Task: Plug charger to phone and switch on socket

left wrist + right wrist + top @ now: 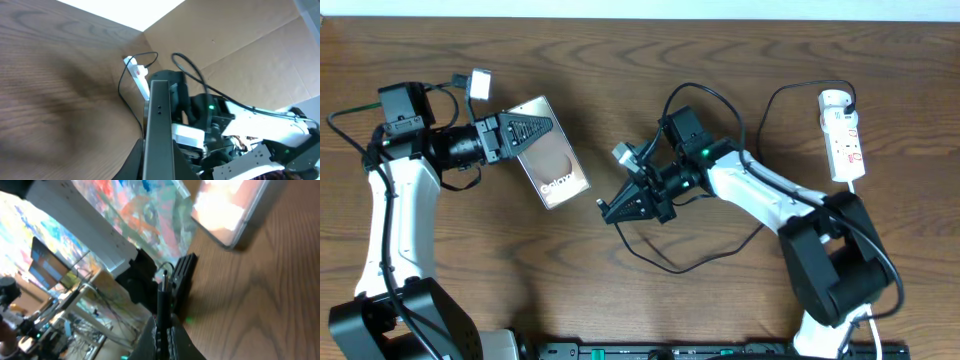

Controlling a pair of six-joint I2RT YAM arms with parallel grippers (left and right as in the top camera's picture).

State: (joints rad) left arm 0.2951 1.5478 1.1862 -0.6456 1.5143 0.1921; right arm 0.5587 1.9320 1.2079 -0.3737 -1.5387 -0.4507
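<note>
The phone (553,159) is held tilted in the air at centre left, bronze face up with white lettering. My left gripper (530,131) is shut on its upper end; the left wrist view shows its edge (159,130) between the fingers. My right gripper (617,210) is shut on the charger's small plug tip (163,287), a little right of the phone's lower end (230,210). The thin black charger cable (672,262) loops across the table to its black plug in the socket (843,135), a white strip at far right, also seen in the left wrist view (138,77).
The wooden table (720,50) fills the view. A white wrist camera sits on the left arm. A black rail (700,350) runs along the front edge. A cardboard wall (240,45) stands at the table's right end.
</note>
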